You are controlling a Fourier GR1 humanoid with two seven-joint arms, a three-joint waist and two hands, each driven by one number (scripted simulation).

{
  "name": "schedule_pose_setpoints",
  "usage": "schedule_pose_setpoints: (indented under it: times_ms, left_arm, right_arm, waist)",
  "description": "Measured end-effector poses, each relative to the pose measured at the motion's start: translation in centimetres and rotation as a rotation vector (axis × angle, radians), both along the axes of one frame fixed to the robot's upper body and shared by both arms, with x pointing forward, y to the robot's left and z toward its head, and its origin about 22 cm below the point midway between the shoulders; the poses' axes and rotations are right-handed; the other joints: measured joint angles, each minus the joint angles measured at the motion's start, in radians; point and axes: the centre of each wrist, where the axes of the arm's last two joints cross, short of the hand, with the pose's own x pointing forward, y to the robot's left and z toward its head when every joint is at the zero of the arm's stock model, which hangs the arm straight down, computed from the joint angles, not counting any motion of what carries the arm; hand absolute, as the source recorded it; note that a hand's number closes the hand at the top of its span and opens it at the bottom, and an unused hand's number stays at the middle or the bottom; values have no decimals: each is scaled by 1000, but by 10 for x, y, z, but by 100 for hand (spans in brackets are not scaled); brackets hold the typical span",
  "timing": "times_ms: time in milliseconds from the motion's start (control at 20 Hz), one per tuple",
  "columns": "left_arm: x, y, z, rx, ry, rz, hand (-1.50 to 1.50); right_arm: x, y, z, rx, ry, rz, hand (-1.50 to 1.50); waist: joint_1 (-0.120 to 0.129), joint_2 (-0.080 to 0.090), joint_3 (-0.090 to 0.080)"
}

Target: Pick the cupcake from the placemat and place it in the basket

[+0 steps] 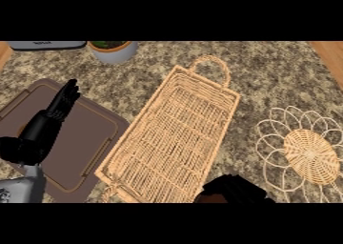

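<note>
Finding: the woven placemat (309, 153) at the right of the surface (273, 71) carries no cupcake. The basket (176, 136), lying lengthwise in the middle, also shows nothing inside it.

Right hand (239, 188): low at the view's near edge, just beside the basket's near right corner, between basket and placemat. Its fingers look bunched and curled round a small brown thing, judged to be the cupcake (211, 196), which is mostly hidden by the hand.

Left hand (51, 119): at rest over the brown tray (90, 143) at the left, fingers straight and together, holding nothing.

Assessment: the pick appears done and the carry is under way. The cupcake has not yet been brought over the basket, lowered inside and released.

Elsewhere: a plant pot (115, 51) and a grey appliance (46, 45) stand at the far edge, well apart from the work.
</note>
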Motion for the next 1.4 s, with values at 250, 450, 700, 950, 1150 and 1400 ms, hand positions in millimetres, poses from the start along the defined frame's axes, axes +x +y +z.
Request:
schedule_pose_setpoints:
  times_ms: [250,450,700,950,1150,1400]
  left_arm:
    - [1,-8,0,-4,-2,-24,0]
    - [1,-12,1,-3,-11,-43,0]
    - [4,-17,4,-9,-26,-62,0]
    - [8,-24,8,-5,-27,-79,0]
    - [9,-29,6,-9,-20,-91,0]
    - [13,-22,8,-14,-27,-91,0]
  right_arm:
    - [-1,3,9,-46,-47,-135,150]
    - [0,7,21,-12,-86,-237,150]
    - [8,19,47,95,-130,-349,150]
    - [22,34,69,109,-163,-406,150]
    - [44,46,80,83,-172,-421,150]
    - [72,61,92,51,-170,-419,150]
  waist:
    - [21,10,1]
    - [42,16,2]
    - [61,23,3]
    - [76,26,4]
    - [87,28,6]
    - [86,28,9]
